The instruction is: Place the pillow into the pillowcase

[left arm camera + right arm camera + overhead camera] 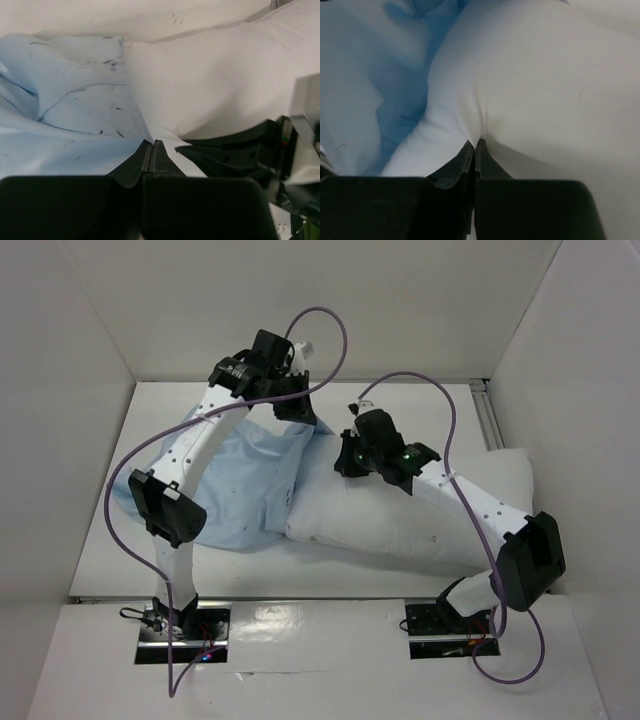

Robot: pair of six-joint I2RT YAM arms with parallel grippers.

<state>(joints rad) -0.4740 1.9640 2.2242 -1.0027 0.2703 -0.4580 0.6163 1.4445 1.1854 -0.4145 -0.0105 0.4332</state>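
Currently the pillow (400, 515) lies across the centre and right of the top view on the table (420, 405). It is almost wholly outside the pillowcase (235, 490), which is spread at centre left and touches the pillow's left end. The right gripper (474, 146) is clamped on a puckered fold of the pillow's cover near that end. The left gripper (152, 150) is closed tight on the pillowcase edge, where blue meets white.

Recommended procedure:
- Lift the pinched edge to open the mouth.
- Confirm that only one layer is held; these views do not show this.
- Feed the pillow's corner in low and leftward.
- Avoid dragging the case along with the pillow.
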